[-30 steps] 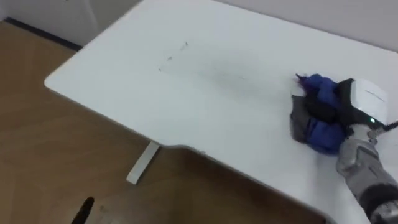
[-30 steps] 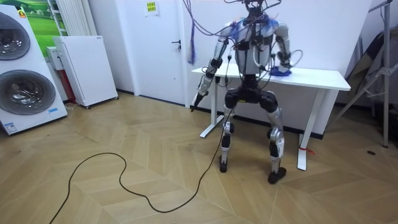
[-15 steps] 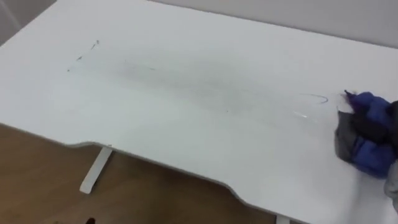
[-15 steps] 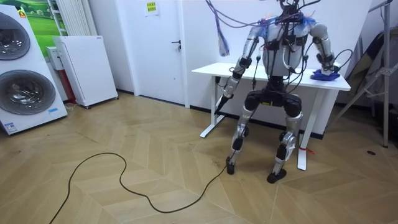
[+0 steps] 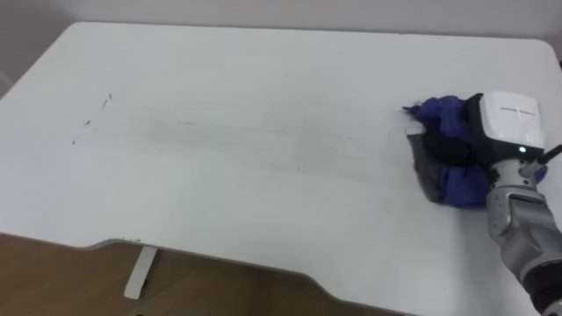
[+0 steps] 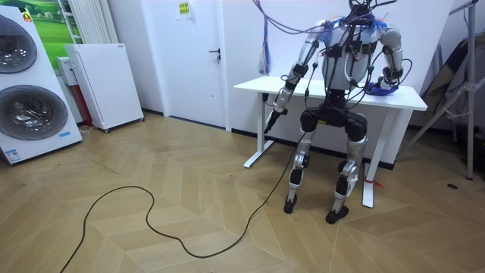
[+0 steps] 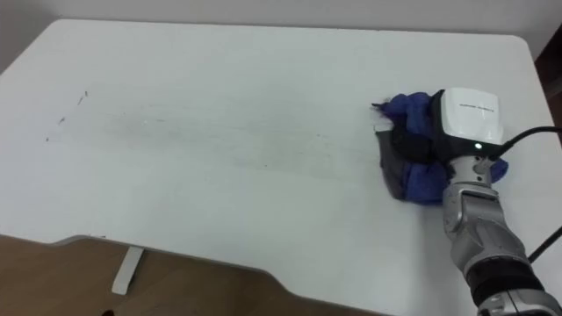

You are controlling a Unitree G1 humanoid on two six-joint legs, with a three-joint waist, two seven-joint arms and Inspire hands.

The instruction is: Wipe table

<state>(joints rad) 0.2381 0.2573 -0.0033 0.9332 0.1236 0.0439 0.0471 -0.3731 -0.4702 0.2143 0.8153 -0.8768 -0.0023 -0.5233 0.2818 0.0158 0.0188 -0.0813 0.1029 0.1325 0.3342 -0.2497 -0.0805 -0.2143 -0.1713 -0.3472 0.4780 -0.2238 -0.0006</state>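
A home-like test room, fitted out for housework.

Two front-loading washing machines point(image 6: 26, 91) stood one above the other at the room view's left, and beside them was a low white fridge-like cabinet point(image 6: 106, 83) with a white radiator point(image 6: 85, 19) behind it. A white door point(image 6: 193, 61) was set in plain white walls. The floor point(image 6: 151, 174) was herringbone wood. A plain white table point(image 5: 219, 79) on slim white legs stood against the far wall.

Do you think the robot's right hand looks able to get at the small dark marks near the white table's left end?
Probably not from here: nothing blocks the way, but the right hand and blue cloth sit near the white table's right end, far from the small dark marks.
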